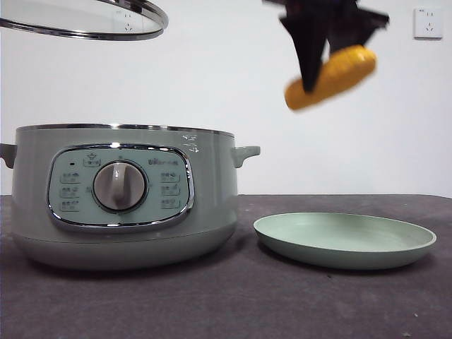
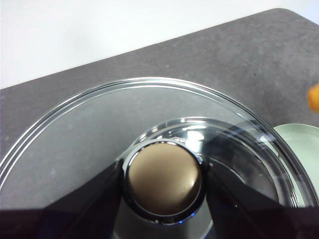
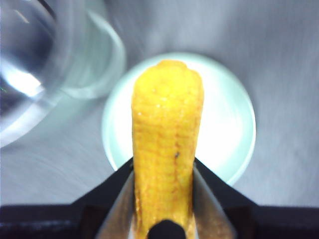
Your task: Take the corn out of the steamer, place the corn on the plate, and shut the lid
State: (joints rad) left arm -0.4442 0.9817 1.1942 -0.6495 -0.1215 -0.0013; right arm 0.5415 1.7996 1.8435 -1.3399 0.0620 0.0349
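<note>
Gripping ribbed corn [image 3: 167, 164] (yellow), domed glass lid [image 2: 149, 134]

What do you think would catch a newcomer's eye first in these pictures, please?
Most likely the bright corn, gripped in the air by the right gripper above the plate. Next, the glass lid, held by its knob in the left gripper high above the steamer, which stands open left of the plate.

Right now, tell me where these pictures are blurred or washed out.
Front view: the corn and right gripper are motion-smeared; steamer sharp. Right wrist view: the plate glares white, table streaked. Left wrist view: the lid shows reflections, its knob sharp.
</note>
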